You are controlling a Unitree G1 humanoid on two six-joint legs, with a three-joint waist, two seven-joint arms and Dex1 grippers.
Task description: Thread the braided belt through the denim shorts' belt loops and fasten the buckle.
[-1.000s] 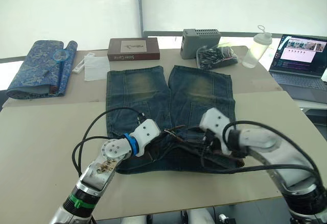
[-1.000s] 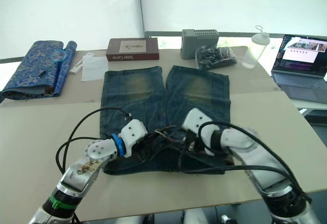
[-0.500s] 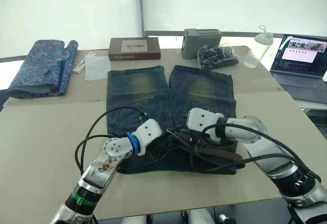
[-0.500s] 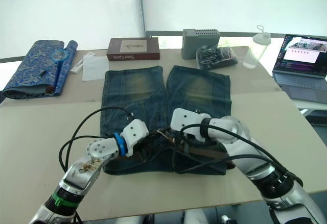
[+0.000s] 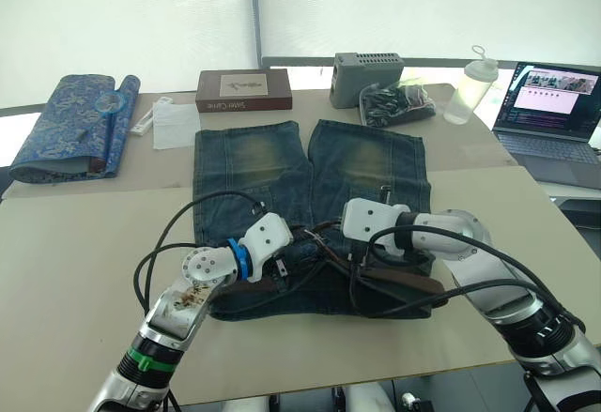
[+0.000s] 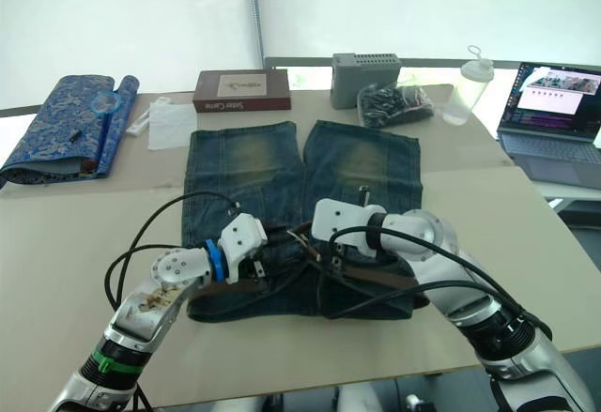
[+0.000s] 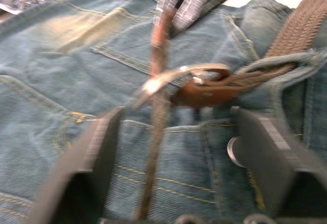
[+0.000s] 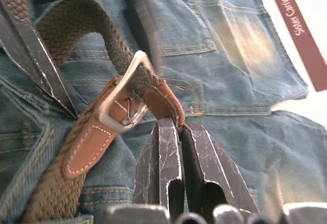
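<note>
Denim shorts [image 5: 310, 182] lie flat, centre of the head frame, waistband toward me at lower centre, legs running up toward the frame top. Faded blue w/ yellowish worn patches on both legs, stitched pockets.

Change over the last 1 s: R arm has shifted slightly toward centre, so the right gripper [image 5: 331, 241] now sits mid-waistband, beside the buckle. L arm has barely shifted; left gripper [image 5: 285, 260] is at the waistband just left of centre. Both now converge on the same spot. I read that as threading mostly done and the fastening step starting, judged from how the strap lies.

Braided belt [image 5: 404, 282]: dark brown woven strap along the waistband, visible to lower right of centre in the head view. In the R wrist view the weave [image 8: 76, 25] arcs over and passes through the buckle [image 8: 121, 97], a silver rectangular frame on a tan stitched leather tab. I can't tell whether the prong is seated. In the L wrist view the strap goes under 1 denim strip at right, probably a belt loop [image 7: 286, 63].

R gripper: fingers [image 8: 158, 152] pressed together, pinching the thin brown leather tip at the buckle's edge. L gripper: fingers [image 7: 97, 147] wide apart, holding nothing, straddling the buckle end.
</note>
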